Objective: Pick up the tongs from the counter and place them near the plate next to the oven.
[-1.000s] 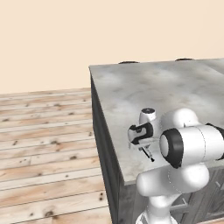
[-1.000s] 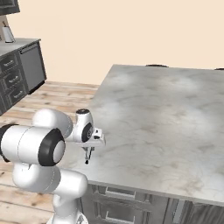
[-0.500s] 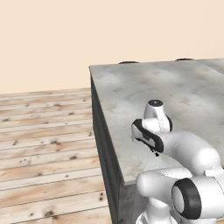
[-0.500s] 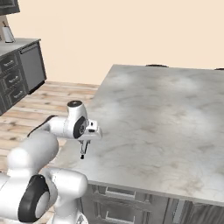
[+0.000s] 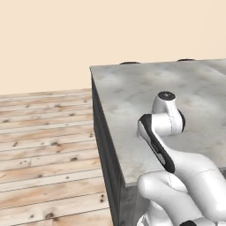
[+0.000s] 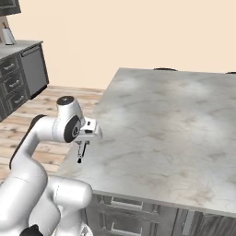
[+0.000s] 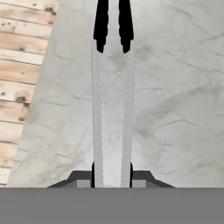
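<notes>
Since a second ago my arm's swung up and back over the worktop [image 6: 175, 124]. Gripper [image 7: 112, 177] is clamped on the tongs [image 7: 112, 87], which hang above the worktop's left edge, near the wood floor [image 5: 44, 141].

Marbled stone counter [image 6: 170, 120]; metallic tongs [image 7: 112, 109]

The arm bends low, its gripper [image 6: 83, 146] pointing down, fingers [image 7: 93, 168] closed on the tongs [image 7: 112, 87].
</notes>
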Controlling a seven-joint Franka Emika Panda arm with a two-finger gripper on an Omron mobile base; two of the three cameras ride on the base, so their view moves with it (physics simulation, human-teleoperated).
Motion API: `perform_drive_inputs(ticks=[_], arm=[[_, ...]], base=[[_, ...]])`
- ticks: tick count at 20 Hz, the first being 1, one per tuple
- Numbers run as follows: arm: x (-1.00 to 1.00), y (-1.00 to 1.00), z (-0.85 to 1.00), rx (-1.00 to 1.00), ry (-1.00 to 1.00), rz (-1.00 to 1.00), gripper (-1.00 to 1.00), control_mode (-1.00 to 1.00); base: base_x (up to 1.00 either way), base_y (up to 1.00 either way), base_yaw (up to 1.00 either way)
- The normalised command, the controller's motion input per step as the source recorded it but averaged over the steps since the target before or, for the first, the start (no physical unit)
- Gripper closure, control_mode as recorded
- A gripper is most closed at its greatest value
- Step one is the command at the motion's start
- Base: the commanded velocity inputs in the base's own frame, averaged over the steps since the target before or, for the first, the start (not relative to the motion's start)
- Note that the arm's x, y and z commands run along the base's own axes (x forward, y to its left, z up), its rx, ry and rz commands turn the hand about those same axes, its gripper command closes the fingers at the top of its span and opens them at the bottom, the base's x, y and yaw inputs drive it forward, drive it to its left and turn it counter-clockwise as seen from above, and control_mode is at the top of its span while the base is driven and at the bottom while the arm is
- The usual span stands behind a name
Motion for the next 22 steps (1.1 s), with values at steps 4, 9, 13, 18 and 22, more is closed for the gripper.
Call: perform_drive_inputs(ticks=[4, 9, 13, 18, 22], arm=[[-0.01, 0.00, 0.26, 0.00, 0.03, 0.00, 1.00, 1.00], [0.00, 0.00, 0.00, 0.00, 0.00, 0.00, 1.00, 1.00], [0.00, 0.00, 0.00, 0.00, 0.00, 0.00, 1.00, 1.00], [0.00, 0.00, 0.00, 0.00, 0.00, 0.00, 1.00, 1.00], [0.00, 0.00, 0.00, 0.00, 0.00, 0.00, 1.00, 1.00]], base=[[-0.27, 0.00, 0.00], [-1.00, 0.19, 0.09], [-0.46, 0.50, 0.53], [0.12, 0.51, 0.63], [0.57, 0.52, 0.53]])
